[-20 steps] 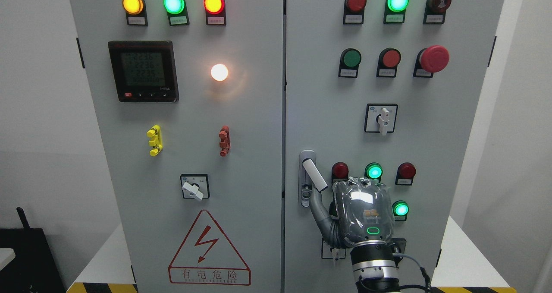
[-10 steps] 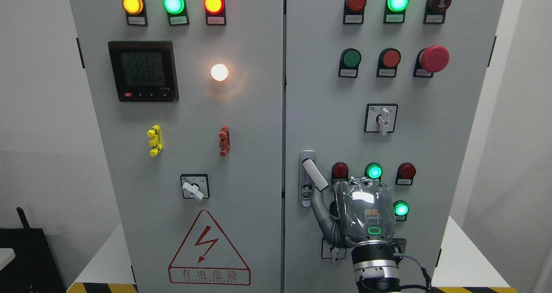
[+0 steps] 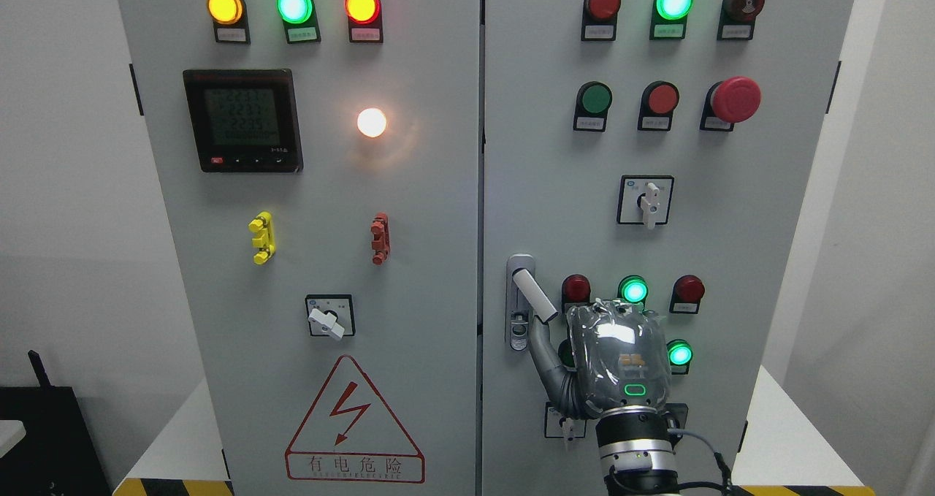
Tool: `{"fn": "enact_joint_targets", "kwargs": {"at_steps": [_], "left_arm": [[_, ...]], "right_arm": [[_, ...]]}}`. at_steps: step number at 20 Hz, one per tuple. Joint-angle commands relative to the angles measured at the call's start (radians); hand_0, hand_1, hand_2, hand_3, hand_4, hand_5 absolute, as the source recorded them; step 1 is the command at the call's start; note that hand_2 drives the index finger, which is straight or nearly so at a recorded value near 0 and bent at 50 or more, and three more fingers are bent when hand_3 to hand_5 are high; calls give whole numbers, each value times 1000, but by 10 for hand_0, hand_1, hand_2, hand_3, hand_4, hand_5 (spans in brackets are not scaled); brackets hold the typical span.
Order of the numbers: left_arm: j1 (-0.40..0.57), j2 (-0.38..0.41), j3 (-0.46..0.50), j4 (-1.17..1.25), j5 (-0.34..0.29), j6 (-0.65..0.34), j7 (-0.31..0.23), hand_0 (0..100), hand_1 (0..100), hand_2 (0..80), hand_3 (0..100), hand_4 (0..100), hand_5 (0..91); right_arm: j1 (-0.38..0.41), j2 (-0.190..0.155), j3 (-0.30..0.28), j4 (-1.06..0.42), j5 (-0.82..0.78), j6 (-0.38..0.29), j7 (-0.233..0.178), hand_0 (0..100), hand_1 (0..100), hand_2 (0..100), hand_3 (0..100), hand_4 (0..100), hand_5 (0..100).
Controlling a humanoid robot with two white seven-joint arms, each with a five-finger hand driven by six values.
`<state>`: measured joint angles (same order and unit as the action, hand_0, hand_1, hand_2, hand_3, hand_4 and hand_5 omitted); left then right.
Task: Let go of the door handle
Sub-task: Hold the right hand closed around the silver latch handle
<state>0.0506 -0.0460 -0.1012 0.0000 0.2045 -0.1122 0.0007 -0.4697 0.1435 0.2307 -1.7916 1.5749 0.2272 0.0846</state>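
The door handle is a white lever on the right cabinet door, swung out of its grey lock plate and slanting down to the right. My right hand rises from the bottom edge just right of it, back of the hand toward the camera. Its thumb stretches up and left, the tip at the lever's lower end. The other fingers point toward the panel and do not wrap the lever. The hand is open and holds nothing. The left arm is out of view.
Red and green lamps sit right behind the hand, another green lamp at its right edge. A rotary switch and red emergency button are higher up. The left door carries a meter, lamps and a warning triangle.
The right hand has stayed in place beside the lower green lamp. The lever keeps the same slant.
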Motion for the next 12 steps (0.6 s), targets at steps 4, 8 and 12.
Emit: {"fn": "enact_joint_targets", "kwargs": {"at_steps": [4,8,12], "left_arm": [[0,0,0,-31,-1,0,1,120,389,0,0,0,0],[0,0,0,-31,-1,0,1,120,389,0,0,0,0],[0,0,0,-31,1,0,1,120,389,0,0,0,0]], "right_arm": [[-1,1,-1,-6,-1,0,0,647,0,1000,1000,1000,961],[-3,1,-1,-6,-1,1,0,648,0,1000,1000,1000,961],[-3,1,-1,-6,-1,1,0,650,0,1000,1000,1000,961]]}}
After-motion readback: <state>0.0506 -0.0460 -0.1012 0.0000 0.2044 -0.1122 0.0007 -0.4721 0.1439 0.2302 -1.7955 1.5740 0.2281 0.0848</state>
